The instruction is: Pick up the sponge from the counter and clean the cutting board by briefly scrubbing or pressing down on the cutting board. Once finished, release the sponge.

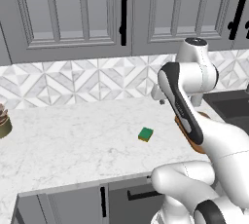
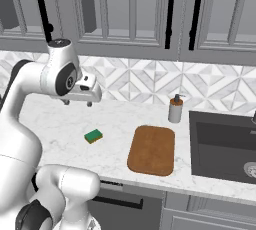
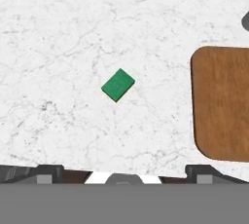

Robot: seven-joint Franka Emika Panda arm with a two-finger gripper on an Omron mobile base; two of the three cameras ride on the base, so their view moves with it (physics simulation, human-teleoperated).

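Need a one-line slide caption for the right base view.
Open gripper raised above the counter, sponge lying apart from the cutting board, soap dispenser beside the sink.

I am in a kitchen. I see a white marble counter (image 2: pixel 65 121), grey cupboards (image 2: pixel 130 14) above it, a patterned tile wall (image 2: pixel 150 81), a dark sink (image 2: pixel 225 146), and a soap bottle (image 2: pixel 175 109).
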